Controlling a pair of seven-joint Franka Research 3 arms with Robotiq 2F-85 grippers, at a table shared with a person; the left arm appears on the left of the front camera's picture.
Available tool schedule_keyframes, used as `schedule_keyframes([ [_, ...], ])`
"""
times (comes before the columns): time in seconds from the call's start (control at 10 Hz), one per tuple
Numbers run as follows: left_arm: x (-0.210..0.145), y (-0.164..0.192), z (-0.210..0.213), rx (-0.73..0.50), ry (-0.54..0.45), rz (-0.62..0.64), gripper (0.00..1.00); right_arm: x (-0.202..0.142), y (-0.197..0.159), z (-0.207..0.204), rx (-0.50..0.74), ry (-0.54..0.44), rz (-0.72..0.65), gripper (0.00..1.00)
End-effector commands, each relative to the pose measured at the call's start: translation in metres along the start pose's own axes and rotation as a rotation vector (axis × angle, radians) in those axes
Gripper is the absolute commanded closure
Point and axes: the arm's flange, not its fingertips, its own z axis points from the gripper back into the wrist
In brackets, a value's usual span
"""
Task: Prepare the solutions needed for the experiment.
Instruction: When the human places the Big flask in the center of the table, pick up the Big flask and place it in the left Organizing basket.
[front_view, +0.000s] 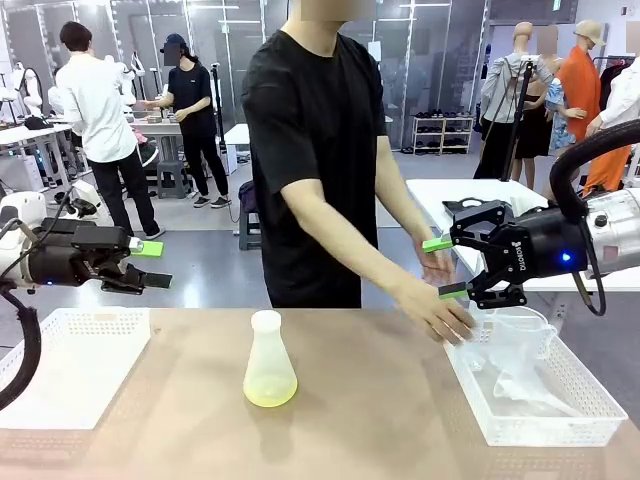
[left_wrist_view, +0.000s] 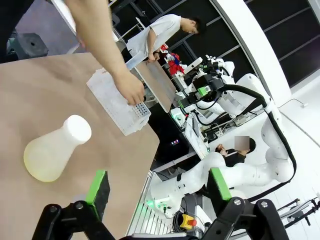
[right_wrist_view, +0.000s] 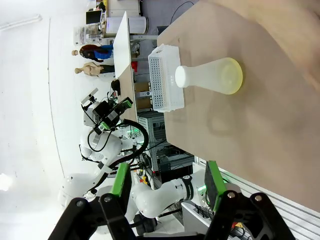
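Frosted conical flask (front_view: 270, 361) holding the solutions (front_view: 270, 390): upright, mid-tabletop (front_view: 380, 420), untouched. Right of flask: basket (front_view: 590, 400), person's hand (front_view: 440, 312) at its rim. Left gripper (front_view: 150, 262) and right gripper (front_view: 440, 268) hover either side of flask, jaws apart, empty. Step judged: fetching glassware. Next: approach and grasp flask neck.

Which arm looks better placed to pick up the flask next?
Probably the left gripper: open, empty, with an unobstructed path to the flask. The right gripper hovers over the right basket, with the person's hand beneath it.
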Motion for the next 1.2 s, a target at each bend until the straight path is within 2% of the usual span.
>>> schedule_keyframes([
  [0.0,0.0,0.001,0.0,0.0,0.0,0.002,0.0,-0.002,-0.001,-0.001,0.008,-0.009,0.003,0.25],
  [0.1,0.007,0.028,-0.004,0.071,0.05,-0.209,0.0,-0.002,-0.001,-0.001,0.008,-0.009,0.003,0.25],
  [0.4,0.011,0.081,-0.002,-0.184,0.175,-0.604,0.0,-0.002,-0.001,-0.001,0.008,-0.009,0.003,0.25],
  [0.5,0.009,0.091,-0.007,-0.11,0.212,-0.725,0.0,-0.002,-0.001,-0.001,0.008,-0.009,0.003,0.25],
  [0.6,0.006,0.095,-0.015,-0.142,0.213,-0.799,0.0,-0.002,-0.001,-0.001,0.008,-0.009,0.003,0.25],
  [0.7,0.003,0.095,-0.024,-0.101,0.242,-0.863,0.0,-0.002,-0.001,-0.001,0.008,-0.009,0.003,0.25],
  [0.8,0.005,0.097,-0.03,-0.098,0.215,-0.895,0.0,-0.002,-0.001,-0.001,0.008,-0.009,0.003,0.25],
  [1.0,0.009,0.095,-0.024,-0.08,0.132,-0.839,0.0,-0.002,-0.001,-0.001,0.008,-0.009,0.003,0.25],
  [1.1,0.005,0.096,-0.027,-0.121,0.225,-0.879,0.0,-0.002,-0.001,-0.001,0.008,-0.009,0.003,0.25],
])
